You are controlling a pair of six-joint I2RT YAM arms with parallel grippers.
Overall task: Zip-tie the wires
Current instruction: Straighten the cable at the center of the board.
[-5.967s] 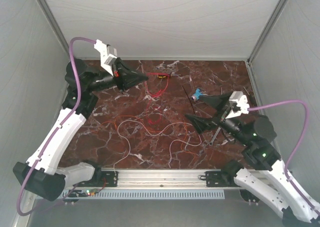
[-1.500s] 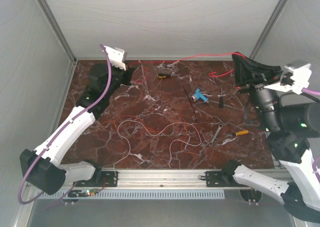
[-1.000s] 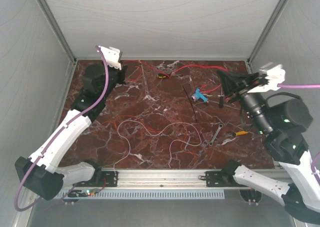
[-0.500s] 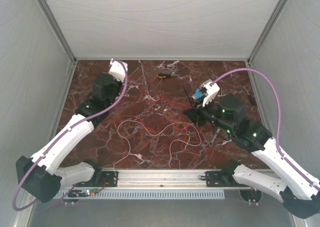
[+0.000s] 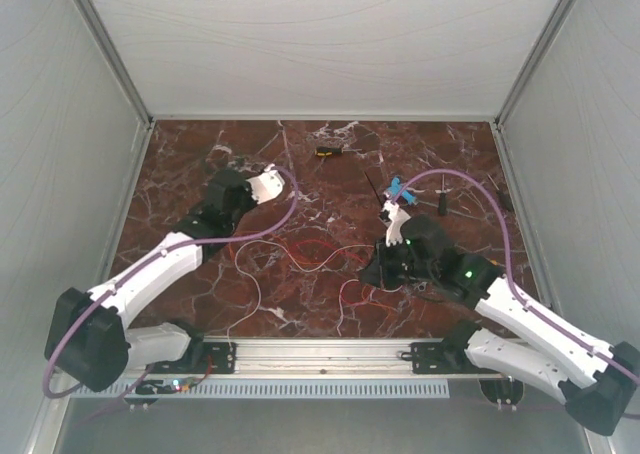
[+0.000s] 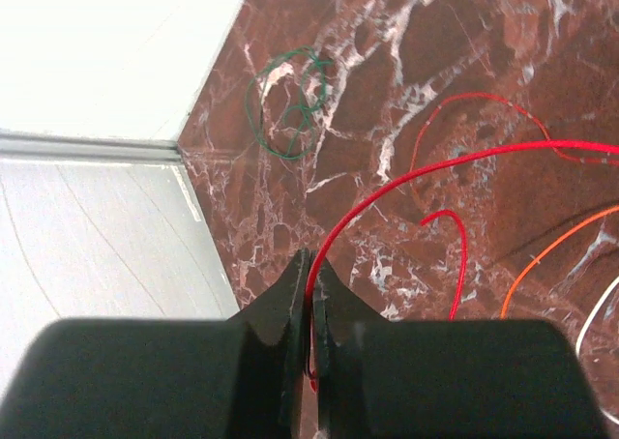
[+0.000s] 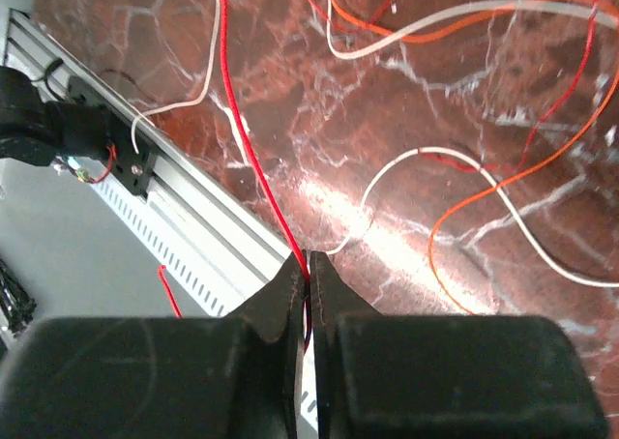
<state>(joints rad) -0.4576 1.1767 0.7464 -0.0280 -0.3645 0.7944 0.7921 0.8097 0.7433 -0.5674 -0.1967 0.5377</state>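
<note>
Toward the near edge of the surface (image 5: 200, 154), clamping one red strand (image 6: 426, 172) of the looping wires (image 7: 426, 152) tight in the left gripper (image 6: 308, 265) and in the right gripper (image 7: 308, 263), leaving the zip tie (image 5: 372, 186) lying apart nearer the far edge beside a blue tool (image 5: 398, 187).

In the left wrist view the red wire (image 6: 406, 176) runs in between the closed fingers of the left gripper (image 6: 308, 260), and its end is hidden there. The orange wire (image 6: 542, 257) is cut off by the right edge. The right gripper (image 7: 307, 257) hides its red strand in the same way. Seen from above, the right arm covers the lower part of the zip tie (image 5: 372, 186).
</note>
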